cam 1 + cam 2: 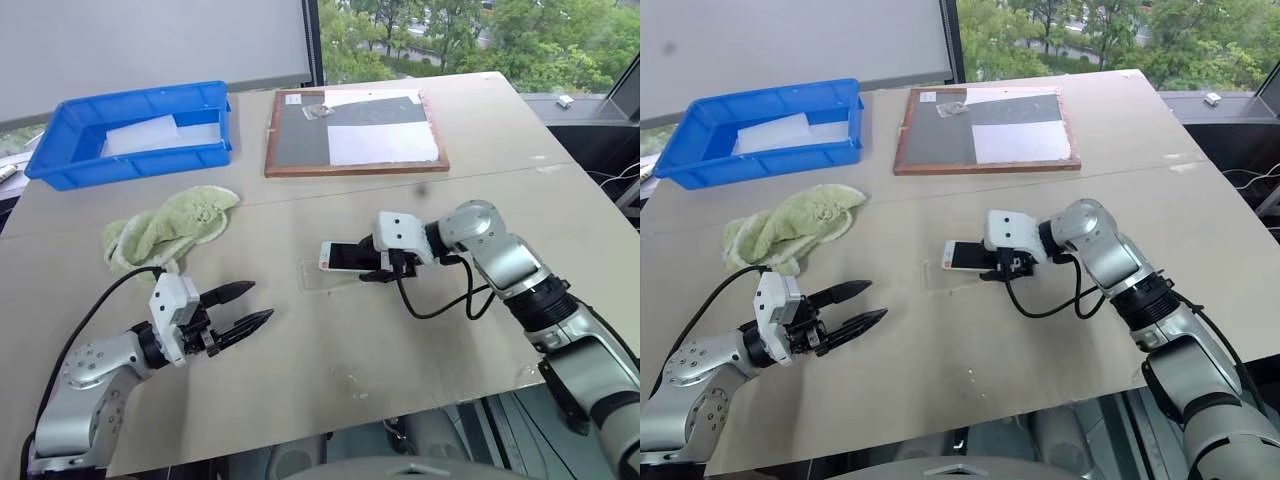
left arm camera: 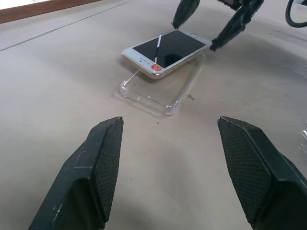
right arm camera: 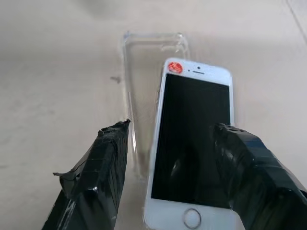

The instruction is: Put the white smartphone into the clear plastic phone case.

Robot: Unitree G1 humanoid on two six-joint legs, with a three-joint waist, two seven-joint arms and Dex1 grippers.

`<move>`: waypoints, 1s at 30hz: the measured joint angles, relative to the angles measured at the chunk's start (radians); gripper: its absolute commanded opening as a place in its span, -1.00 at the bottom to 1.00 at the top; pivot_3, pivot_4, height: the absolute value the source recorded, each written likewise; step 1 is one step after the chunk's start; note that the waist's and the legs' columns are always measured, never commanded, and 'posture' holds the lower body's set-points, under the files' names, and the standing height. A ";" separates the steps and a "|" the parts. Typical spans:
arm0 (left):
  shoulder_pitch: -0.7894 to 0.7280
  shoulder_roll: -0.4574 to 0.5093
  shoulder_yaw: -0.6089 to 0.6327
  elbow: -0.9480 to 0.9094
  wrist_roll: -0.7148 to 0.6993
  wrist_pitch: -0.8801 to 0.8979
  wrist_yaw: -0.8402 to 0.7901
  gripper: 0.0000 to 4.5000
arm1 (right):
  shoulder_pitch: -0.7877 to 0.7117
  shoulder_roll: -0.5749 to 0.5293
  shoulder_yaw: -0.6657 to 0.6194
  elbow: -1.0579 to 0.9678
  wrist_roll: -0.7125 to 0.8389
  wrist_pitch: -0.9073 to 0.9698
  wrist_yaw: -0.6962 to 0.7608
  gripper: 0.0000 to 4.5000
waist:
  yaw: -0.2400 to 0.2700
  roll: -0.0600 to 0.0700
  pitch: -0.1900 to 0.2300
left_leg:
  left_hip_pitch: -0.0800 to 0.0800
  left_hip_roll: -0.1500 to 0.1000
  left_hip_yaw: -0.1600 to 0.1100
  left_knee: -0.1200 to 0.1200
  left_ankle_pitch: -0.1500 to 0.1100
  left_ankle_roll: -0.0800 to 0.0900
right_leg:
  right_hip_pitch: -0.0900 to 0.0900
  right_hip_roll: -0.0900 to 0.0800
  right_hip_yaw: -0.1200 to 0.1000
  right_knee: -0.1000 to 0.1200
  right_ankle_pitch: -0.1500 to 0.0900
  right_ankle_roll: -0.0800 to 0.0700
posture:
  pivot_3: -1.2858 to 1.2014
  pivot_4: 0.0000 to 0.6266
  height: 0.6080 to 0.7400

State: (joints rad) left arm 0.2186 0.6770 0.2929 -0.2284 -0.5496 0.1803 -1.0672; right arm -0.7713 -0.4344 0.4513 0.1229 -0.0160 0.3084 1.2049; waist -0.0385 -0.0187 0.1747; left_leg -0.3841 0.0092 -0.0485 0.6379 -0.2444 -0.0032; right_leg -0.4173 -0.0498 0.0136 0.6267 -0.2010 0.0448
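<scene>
**A:** Clear plastic is making the case (image 2: 160,91) hard to pick out; from the head it is showing as a faint outline on the table (image 1: 420,340), and only its rim and corners are catching light up close.

**B:** Where is the phone (image 3: 194,143) lying?

**A:** Face up, skewed across the case, one end tipped up on the rim rather than seated. A red dot is sitting near its top edge. Its home-button end is being cut off by the frame edge in the right wrist view.

**B:** And the claws?

**A:** The right gripper (image 1: 383,268) is hanging at the phone's end, fingers (image 3: 96,177) apart and straddling it, not pinching it. The left gripper (image 1: 245,308) is hovering well apart from the phone, jaws spread and holding nothing.

**B:** The setting?

**A:** Beige tabletop, with a green cloth (image 1: 170,230), a blue bin (image 1: 140,130) holding a white sheet, and a framed board (image 1: 350,130) farther back. Trees are showing through the window.
</scene>
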 measured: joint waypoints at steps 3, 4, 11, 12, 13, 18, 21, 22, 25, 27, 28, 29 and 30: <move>0.001 -0.003 0.001 0.004 0.007 -0.012 0.003 0.43 | -0.025 0.025 -0.003 0.014 0.017 0.036 -0.008 0.87 | -0.001 0.000 0.000 | 0.000 0.000 0.000 0.000 0.000 0.000 | 0.000 0.000 0.000 0.000 0.000 0.000 | 0.03 -0.52 1.00; 0.008 -0.004 0.002 0.003 0.007 -0.013 0.003 0.43 | -0.029 0.033 -0.007 0.016 0.018 0.043 -0.016 0.97 | -0.001 0.000 0.000 | 0.000 0.000 0.000 0.000 0.000 0.000 | 0.000 0.000 0.000 0.000 0.000 0.000 | 0.03 -0.52 1.00; 0.056 -0.016 0.005 -0.017 0.006 -0.014 0.028 0.43 | -0.045 0.079 -0.018 0.120 -0.012 0.080 -0.099 0.97 | 0.006 0.000 0.000 | -0.001 0.000 0.000 0.000 0.000 0.000 | 0.000 0.000 0.000 0.000 0.000 0.000 | 0.03 -0.52 1.00; 0.055 -0.016 0.005 -0.031 0.003 -0.013 0.029 0.43 | -0.045 0.082 -0.017 0.139 -0.016 0.080 -0.101 0.97 | 0.005 0.000 0.000 | -0.001 0.000 0.000 0.000 0.000 0.000 | 0.000 0.000 0.000 0.000 0.000 0.000 | 0.03 -0.52 1.00; 0.054 -0.016 0.005 -0.039 -0.001 -0.013 0.030 0.43 | -0.045 0.084 -0.016 0.151 -0.017 0.081 -0.101 0.97 | 0.005 0.000 0.000 | -0.001 -0.001 0.000 0.000 0.000 0.000 | 0.000 -0.001 0.000 0.000 0.000 0.000 | 0.03 -0.52 1.00; 0.046 0.004 0.026 -0.064 -0.053 0.027 0.017 0.43 | -0.045 0.084 -0.014 0.203 -0.029 0.078 -0.100 0.97 | 0.000 0.000 0.000 | 0.000 0.000 0.000 0.000 0.000 0.000 | -0.001 0.000 0.000 0.000 0.000 0.000 | 0.03 -0.52 1.00; 0.032 0.027 0.056 -0.064 -0.082 0.041 0.000 0.72 | -0.045 0.084 -0.014 0.206 -0.030 0.076 -0.095 1.00 | -0.001 0.000 0.000 | 0.000 0.000 0.000 0.000 0.000 0.000 | 0.000 0.000 0.000 0.000 0.000 0.000 | 0.03 -0.52 1.00; 0.028 0.032 0.062 -0.064 -0.082 0.038 -0.003 0.95 | -0.045 0.084 -0.015 0.208 -0.030 0.076 -0.095 0.76 | -0.001 0.000 0.000 | 0.000 0.000 0.000 0.000 0.000 0.000 | 0.000 0.000 0.000 0.000 0.000 0.000 | 0.03 -0.52 1.00; 0.023 0.033 0.065 -0.065 -0.085 0.036 -0.024 1.00 | -0.045 0.085 -0.014 0.215 -0.034 0.063 -0.095 0.33 | -0.001 0.000 0.000 | 0.000 0.000 0.000 0.000 0.000 0.000 | 0.000 0.000 0.000 0.000 0.000 0.000 | 0.03 -0.52 1.00; 0.022 0.037 0.065 -0.065 -0.087 0.036 -0.033 1.00 | -0.045 0.085 -0.014 0.219 -0.034 0.058 -0.095 0.34 | -0.001 0.000 0.000 | 0.000 0.000 0.000 0.000 0.000 0.000 | 0.000 0.000 0.000 0.000 0.000 0.000 | 0.03 -0.52 1.00; 0.013 0.037 0.065 -0.064 -0.083 0.034 -0.026 1.00 | -0.045 0.084 -0.015 0.219 -0.034 0.058 -0.094 0.34 | -0.001 0.000 0.000 | 0.000 0.000 0.000 0.000 0.000 0.000 | 0.000 0.000 0.000 0.000 0.000 0.000 | 0.03 -0.52 1.00; 0.004 0.037 0.068 -0.064 -0.083 0.033 -0.018 1.00 | -0.045 0.084 -0.015 0.219 -0.034 0.058 -0.092 0.34 | 0.000 0.000 0.000 | 0.000 0.000 0.000 0.000 0.000 0.000 | 0.000 0.000 0.000 0.000 0.000 0.000 | 0.03 -0.52 1.00; -0.005 0.037 0.073 -0.064 -0.083 0.033 -0.015 1.00 | -0.045 0.084 -0.015 0.219 -0.034 0.058 -0.089 0.34 | 0.000 0.000 0.000 | 0.000 0.000 0.000 0.000 0.000 0.000 | 0.000 0.000 0.000 0.000 0.000 0.000 | 0.03 -0.52 1.00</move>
State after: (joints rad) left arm 0.2133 0.7137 0.3662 -0.2923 -0.6325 0.2133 -1.0819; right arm -0.8158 -0.3509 0.4364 0.3422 -0.0498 0.3666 1.1159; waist -0.0384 -0.0186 0.1748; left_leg -0.3843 0.0089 -0.0489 0.6379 -0.2444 -0.0032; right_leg -0.4176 -0.0498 0.0134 0.6270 -0.2006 0.0451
